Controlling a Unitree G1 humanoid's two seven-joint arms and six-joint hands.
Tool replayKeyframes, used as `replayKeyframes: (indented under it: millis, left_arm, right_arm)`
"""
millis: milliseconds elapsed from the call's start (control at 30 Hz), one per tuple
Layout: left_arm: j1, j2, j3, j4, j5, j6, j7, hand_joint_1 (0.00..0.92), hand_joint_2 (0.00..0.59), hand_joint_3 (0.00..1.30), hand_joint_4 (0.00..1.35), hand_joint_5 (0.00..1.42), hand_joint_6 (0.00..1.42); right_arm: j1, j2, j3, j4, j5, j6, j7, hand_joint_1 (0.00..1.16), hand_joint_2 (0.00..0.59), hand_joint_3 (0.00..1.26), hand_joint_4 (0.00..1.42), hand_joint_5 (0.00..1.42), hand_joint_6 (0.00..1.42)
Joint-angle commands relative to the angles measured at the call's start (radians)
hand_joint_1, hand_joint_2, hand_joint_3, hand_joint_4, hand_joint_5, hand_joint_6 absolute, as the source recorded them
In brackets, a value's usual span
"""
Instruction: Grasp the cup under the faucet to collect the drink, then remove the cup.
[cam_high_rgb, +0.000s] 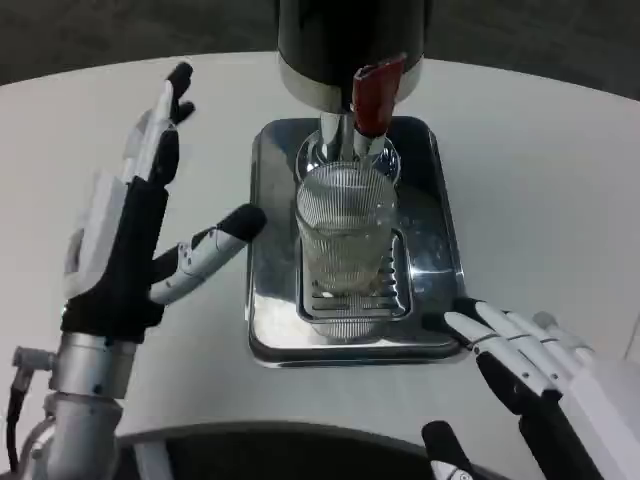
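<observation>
- A white table (540, 180) with a smooth matte top takes up most of the scene, from the near edge to far back.
- Its far edge curves, falling away at the far left and far right, so the top looks rounded.
- Beyond that edge lies a dark grey floor (120, 35), faintly speckled like carpet, seen at far left and far right.
- The light is soft and even, with only faint shadows on the table top.
- A dark curved band (250, 440) runs along the near edge of the table.
</observation>
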Motion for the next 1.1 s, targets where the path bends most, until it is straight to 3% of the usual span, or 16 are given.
replayKeyframes:
  millis: [33, 167, 433, 567, 733, 800, 900, 1100]
  left_arm:
    - [0.013, 0.048, 0.025, -0.094, -0.217, 0.021, -0.267, 0.0, 0.115, 0.0, 0.0, 0.0, 0.0]
    - [0.016, 0.079, 0.075, -0.216, -0.419, 0.107, -0.479, 0.0, 0.121, 0.0, 0.0, 0.0, 0.0]
    - [-0.024, 0.146, 0.183, -0.462, -0.788, 0.422, -0.809, 0.0, 0.155, 0.0, 0.0, 0.0, 0.0]
    - [-0.05, 0.188, 0.239, -0.522, -0.919, 0.565, -0.945, 0.0, 0.157, 0.0, 0.0, 0.0, 0.0]
    - [-0.122, 0.238, 0.294, -0.5, -1.103, 0.817, -1.1, 0.0, 0.155, 0.0, 0.0, 0.0, 0.0]
    - [-0.158, 0.248, 0.303, -0.465, -1.128, 0.887, -1.142, 0.0, 0.156, 0.0, 0.0, 0.0, 0.0]
    - [-0.217, 0.25, 0.308, -0.41, -1.098, 0.922, -1.187, 0.0, 0.159, 0.0, 0.0, 0.0, 0.0]
    - [-0.312, 0.193, 0.286, -0.332, -1.031, 0.911, -1.22, 0.0, 0.174, 0.0, 0.0, 0.0, 0.0]
  right_arm:
    - [-0.011, -0.002, 0.008, 0.012, 0.006, 0.003, 0.008, 0.37, 0.497, 0.19, 0.11, 0.12, 0.11]
    - [-0.036, -0.002, 0.02, 0.025, 0.004, 0.011, 0.016, 0.37, 0.497, 0.19, 0.11, 0.12, 0.11]
    - [-0.086, -0.002, 0.03, 0.041, 0.006, 0.031, 0.026, 0.37, 0.497, 0.19, 0.11, 0.12, 0.11]
    - [-0.091, -0.002, 0.033, 0.043, 0.006, 0.041, 0.026, 0.36, 0.497, 0.19, 0.11, 0.12, 0.11]
    - [-0.08, -0.001, 0.035, 0.039, 0.007, 0.043, 0.019, 0.36, 0.497, 0.19, 0.1, 0.12, 0.11]
    - [-0.078, -0.001, 0.035, 0.039, 0.008, 0.042, 0.017, 0.36, 0.497, 0.19, 0.1, 0.12, 0.11]
    - [-0.075, 0.001, 0.036, 0.039, 0.007, 0.041, 0.013, 0.36, 0.497, 0.19, 0.1, 0.12, 0.11]
    - [-0.063, 0.002, 0.039, 0.034, 0.005, 0.038, 0.01, 0.36, 0.494, 0.19, 0.1, 0.12, 0.11]
